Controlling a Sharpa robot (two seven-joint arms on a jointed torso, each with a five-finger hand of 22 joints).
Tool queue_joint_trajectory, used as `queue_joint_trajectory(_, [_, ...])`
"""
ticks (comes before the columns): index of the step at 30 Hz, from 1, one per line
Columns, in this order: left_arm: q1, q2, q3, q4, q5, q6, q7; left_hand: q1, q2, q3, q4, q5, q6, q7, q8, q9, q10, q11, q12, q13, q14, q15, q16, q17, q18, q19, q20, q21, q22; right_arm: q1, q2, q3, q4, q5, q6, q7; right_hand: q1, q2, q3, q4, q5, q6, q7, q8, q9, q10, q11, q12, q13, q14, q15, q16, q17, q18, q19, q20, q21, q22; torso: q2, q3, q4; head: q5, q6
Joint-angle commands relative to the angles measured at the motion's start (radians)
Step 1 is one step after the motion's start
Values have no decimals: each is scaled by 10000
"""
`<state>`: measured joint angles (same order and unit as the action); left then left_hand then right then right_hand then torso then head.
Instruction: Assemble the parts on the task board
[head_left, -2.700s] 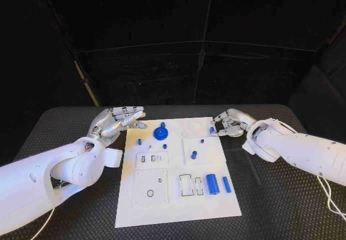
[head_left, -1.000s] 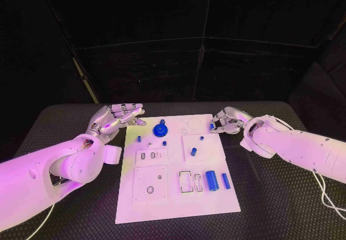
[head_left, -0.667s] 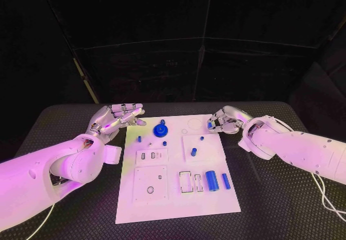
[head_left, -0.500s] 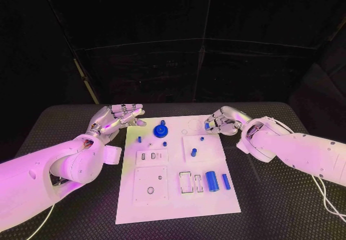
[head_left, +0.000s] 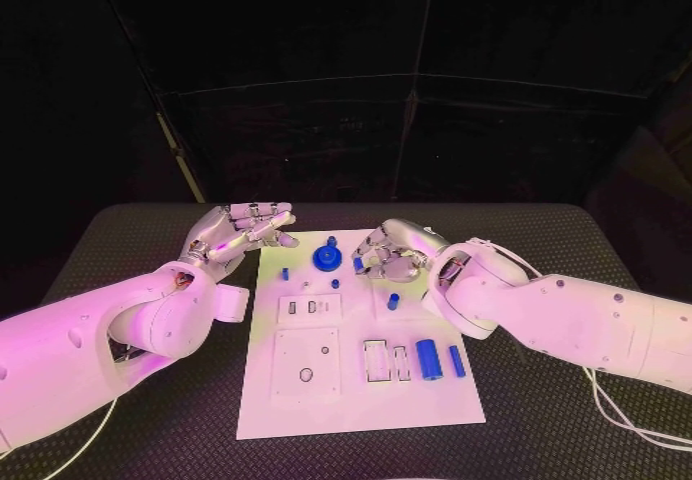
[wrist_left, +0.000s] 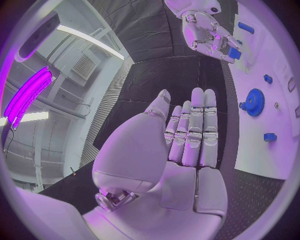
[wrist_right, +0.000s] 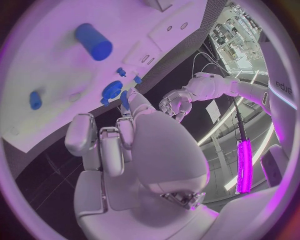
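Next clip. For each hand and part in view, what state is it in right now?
Left hand: fingers extended, holding nothing.
Right hand: over the board's far end, pinching a small blue part.
Blue gear: lying flat on the task board, untouched.
Large blue cylinder: lying on its side, untouched.

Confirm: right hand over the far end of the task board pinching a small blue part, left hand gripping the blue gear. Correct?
Not quite. The left hand holds nothing: the left wrist view shows its fingers straight, apart from the blue gear, which sits on the task board. The right hand does pinch a small blue part over the board's far end.
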<state>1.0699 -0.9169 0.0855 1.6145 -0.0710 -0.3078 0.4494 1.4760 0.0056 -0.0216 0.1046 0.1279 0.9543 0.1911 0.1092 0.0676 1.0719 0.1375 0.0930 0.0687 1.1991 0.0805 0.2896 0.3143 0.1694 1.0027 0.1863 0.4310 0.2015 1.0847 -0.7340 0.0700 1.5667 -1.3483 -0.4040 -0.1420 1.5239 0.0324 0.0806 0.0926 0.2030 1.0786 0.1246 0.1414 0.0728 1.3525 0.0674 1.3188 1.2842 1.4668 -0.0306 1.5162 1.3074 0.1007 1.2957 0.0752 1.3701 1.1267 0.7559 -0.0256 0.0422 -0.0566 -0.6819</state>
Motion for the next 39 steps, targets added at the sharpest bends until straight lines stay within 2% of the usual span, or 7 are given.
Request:
queue_joint_trajectory(1, [14,36,9,0,-35,124,16,-20,87,3,-41,-45,55,46,-40,-7,37,39,-58,-1,-74,-22,-60,9,115,-81,-15,57,11,13,348,4,10,-1038,211,-1187,109,173,60,-8,61,174,-113,95,40,320,-372,-42,-38,799,-67,21,1488,-109,70,-4,43,7,5,-11,-5,52,-54])
queue_joint_trajectory(13, [16,102,10,-37,-35,152,-7,-20,87,3,-41,-45,55,46,-40,-7,37,39,-58,-1,-74,-22,-60,9,115,-81,-15,57,11,-19,1249,-29,-203,-1621,677,-1866,-56,65,118,0,7,153,-102,82,28,309,-362,-71,-55,791,-63,2,1453,-107,57,-3,33,-7,11,-1,-21,170,-154])
queue_joint_trajectory(16, [16,120,10,-53,-35,161,-13,-20,87,3,-41,-45,55,46,-40,-7,37,39,-58,-1,-74,-22,-60,9,115,-81,-15,57,11,-41,1379,-146,-233,-1649,803,-1906,-79,47,123,0,7,148,-100,80,26,311,-361,-70,-53,792,-61,3,1457,-107,58,-2,34,-5,7,5,-19,198,-197])
queue_joint_trajectory(20, [17,144,10,-75,-35,172,-21,-20,87,3,-41,-45,55,46,-40,-7,37,39,-58,-1,-74,-22,-60,9,115,-81,-15,57,11,-72,1556,-237,-281,-1693,970,-1932,-116,20,132,4,6,145,-98,77,24,312,-358,-71,-52,793,-60,5,1461,-106,54,-1,30,-12,9,9,-16,222,-227])
queue_joint_trajectory(28, [17,173,10,-96,-35,185,-37,-20,87,3,-41,-45,55,46,-40,-7,37,39,-58,-1,-74,-22,-60,9,115,-81,-15,57,11,-141,1797,-326,-396,-1872,1190,-1968,-204,-26,149,21,0,153,-99,81,23,310,-357,-77,-54,791,-57,-1,1452,-105,49,2,25,-18,12,7,-18,251,-267])
queue_joint_trajectory(33, [17,184,10,-108,-35,191,-42,-20,87,3,-41,-45,55,46,-40,-7,37,39,-58,-1,-74,-22,-60,9,115,-81,-15,57,11,-157,1858,-458,-395,-1923,1298,-1954,-239,-48,156,27,-4,154,-100,81,22,316,-357,-70,-44,789,-57,-6,1443,-104,46,3,23,-21,17,14,-31,270,-308])
queue_joint_trajectory(39, [16,199,10,-120,-35,200,-49,-20,87,3,-41,-45,55,46,-40,-7,37,39,-58,-1,-74,-22,-60,9,115,-81,-15,57,11,-165,1902,-509,-398,-2019,1511,-1962,-333,-113,160,47,-19,149,-98,77,18,310,-356,-81,-51,790,-55,-6,1445,-103,43,5,19,-25,9,12,-22,267,-342])
